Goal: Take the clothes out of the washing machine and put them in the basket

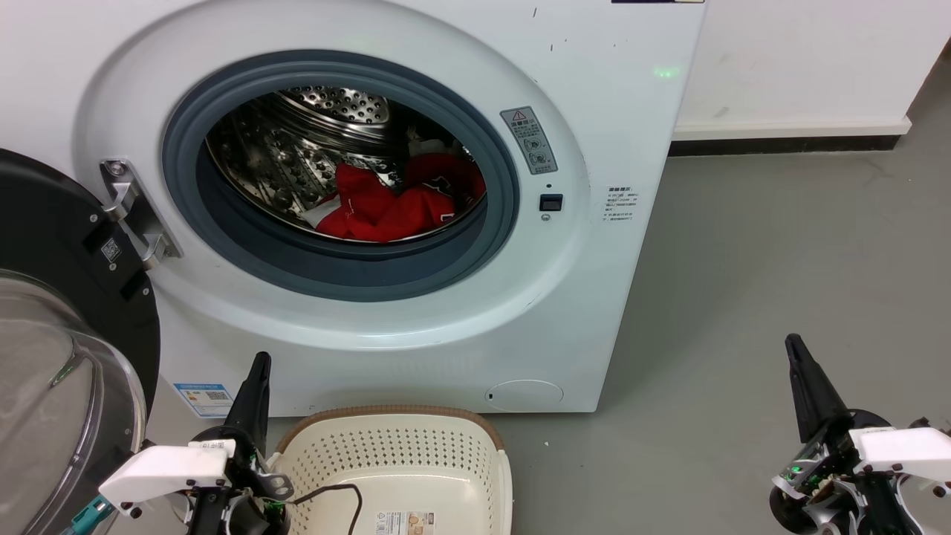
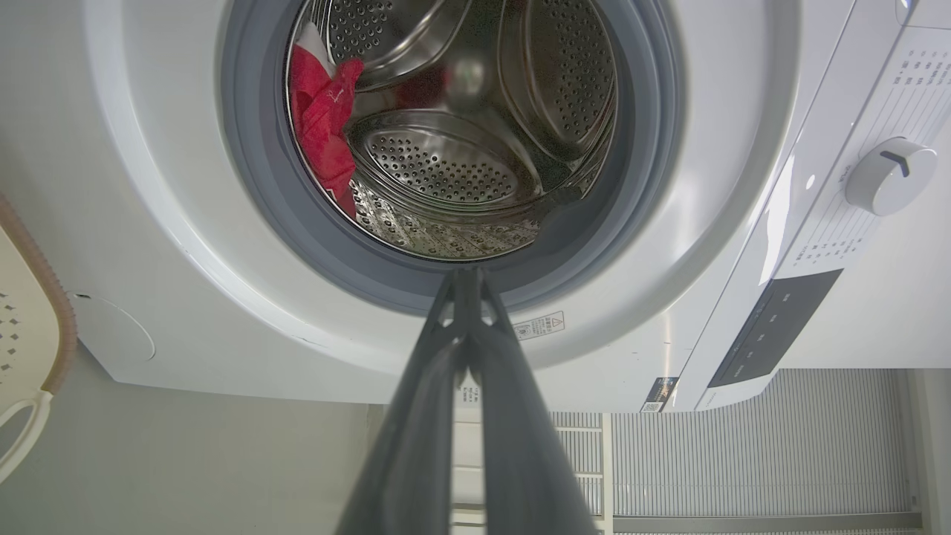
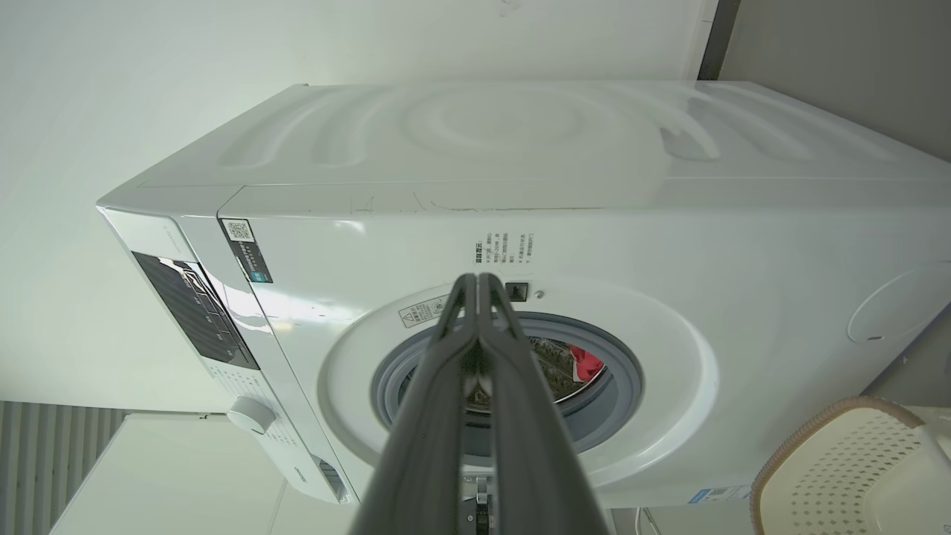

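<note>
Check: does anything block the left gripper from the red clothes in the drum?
Nothing visible does: the black-rimmed glass door stands open, and the grey rubber seal is clear between the left gripper and the red jersey clothes.

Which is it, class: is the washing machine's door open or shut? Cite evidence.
Open. The door stands aside at the left, leaving the grey seal and the red clothes in the drum uncovered.

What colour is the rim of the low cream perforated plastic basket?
Brown, woven-look rim on the cream perforated basket; best in the head view.
</note>
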{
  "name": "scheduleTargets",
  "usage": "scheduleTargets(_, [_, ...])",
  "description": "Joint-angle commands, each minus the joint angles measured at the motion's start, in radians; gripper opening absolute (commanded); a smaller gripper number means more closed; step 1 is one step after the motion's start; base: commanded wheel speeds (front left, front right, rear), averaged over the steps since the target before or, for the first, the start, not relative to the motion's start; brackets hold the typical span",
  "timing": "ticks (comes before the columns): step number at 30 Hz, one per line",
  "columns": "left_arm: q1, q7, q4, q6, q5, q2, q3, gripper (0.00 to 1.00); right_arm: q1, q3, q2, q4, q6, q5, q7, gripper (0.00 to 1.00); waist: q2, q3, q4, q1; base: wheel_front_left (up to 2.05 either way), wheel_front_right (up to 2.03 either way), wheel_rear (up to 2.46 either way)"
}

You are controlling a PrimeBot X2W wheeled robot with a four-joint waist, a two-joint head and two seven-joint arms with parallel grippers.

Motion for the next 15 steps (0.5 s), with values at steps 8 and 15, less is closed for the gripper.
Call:
scheduleTargets(8, [-0.007, 0.005, 0.0, -0.003, 0.0, 0.002, 0.002, 0.0, -0.013, 0.0, 0.003, 0.001, 0.0, -0.004, 0.0, 0.0, -0.0001, 0.0, 0.0, -0.0001, 0.0, 0.0, 0.0])
scheduleTargets(15, [0.0, 0.0, 0.0, 0.0, 0.0, 0.0, 0.0, 1.0, 0.0, 0.0, 0.0, 0.0, 0.0, 0.0, 0.0, 1.0, -0.0001, 0.0, 0.0, 0.0, 0.0, 0.0, 0.0])
